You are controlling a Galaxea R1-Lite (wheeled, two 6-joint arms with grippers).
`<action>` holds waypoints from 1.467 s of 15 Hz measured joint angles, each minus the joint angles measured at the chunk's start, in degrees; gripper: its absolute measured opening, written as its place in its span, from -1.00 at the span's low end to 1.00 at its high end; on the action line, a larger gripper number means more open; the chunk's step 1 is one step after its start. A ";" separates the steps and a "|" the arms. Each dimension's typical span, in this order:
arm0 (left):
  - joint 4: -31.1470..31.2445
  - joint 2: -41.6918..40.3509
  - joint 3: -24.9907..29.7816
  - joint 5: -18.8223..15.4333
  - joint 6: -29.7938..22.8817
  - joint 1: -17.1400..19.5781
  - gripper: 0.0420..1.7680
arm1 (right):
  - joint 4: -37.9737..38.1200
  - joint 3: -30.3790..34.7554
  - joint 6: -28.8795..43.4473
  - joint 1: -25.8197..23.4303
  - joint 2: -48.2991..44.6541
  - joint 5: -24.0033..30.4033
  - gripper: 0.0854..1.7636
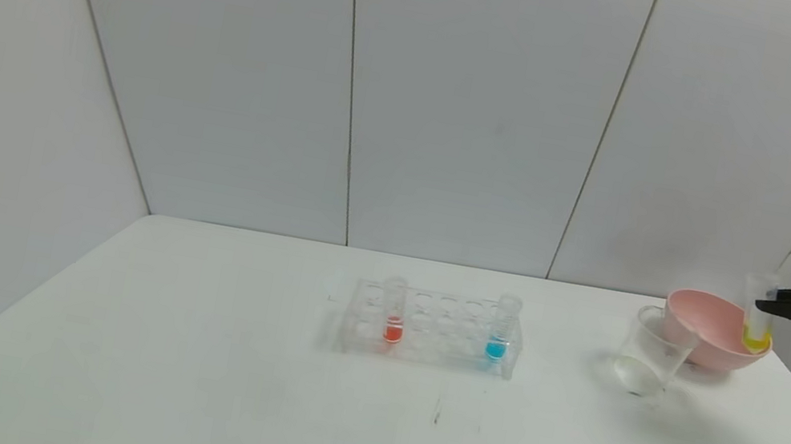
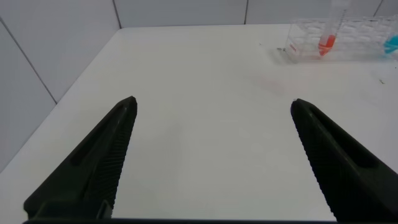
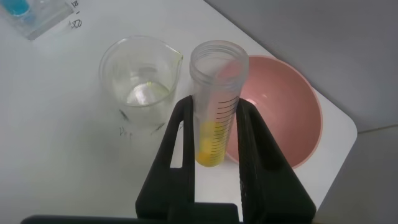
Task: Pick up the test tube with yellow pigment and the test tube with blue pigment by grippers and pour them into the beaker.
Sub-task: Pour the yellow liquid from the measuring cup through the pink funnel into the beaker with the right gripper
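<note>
The beaker (image 1: 649, 352) stands nearest, just before the pink bowl (image 1: 710, 330); beyond, the right gripper (image 1: 765, 306) clamps the test tube with yellow pigment (image 1: 759, 312) upright over the bowl's rim — tipped here, pigment risks landing in the bowl.

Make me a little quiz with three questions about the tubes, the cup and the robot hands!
1. Where is the test tube with yellow pigment?
A. in the rack
B. in the right gripper
C. lying on the table

2. How many tubes stand in the rack?
A. one
B. two
C. four

3. How is the left gripper?
A. open, holding nothing
B. shut on the blue tube
C. inside the beaker

Answers: 1 B, black fingers clamp it near the pink bowl and the beaker. 2 B, the orange-red tube and the test tube with blue pigment. 3 A, its fingers stand wide apart over bare table.
</note>
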 joint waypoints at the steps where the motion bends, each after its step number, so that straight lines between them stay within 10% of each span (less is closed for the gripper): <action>1: 0.00 0.00 0.00 0.00 0.00 0.00 1.00 | 2.58 -2.15 -1.04 1.05 0.66 -1.72 -0.54; 9: 0.00 0.00 0.00 0.00 0.02 0.00 1.00 | 14.92 -12.54 -7.30 8.87 2.08 -21.41 -0.54; 22: 0.00 0.00 0.00 -0.02 0.02 0.00 1.00 | 29.37 -20.97 -16.59 14.17 3.08 -34.57 -0.54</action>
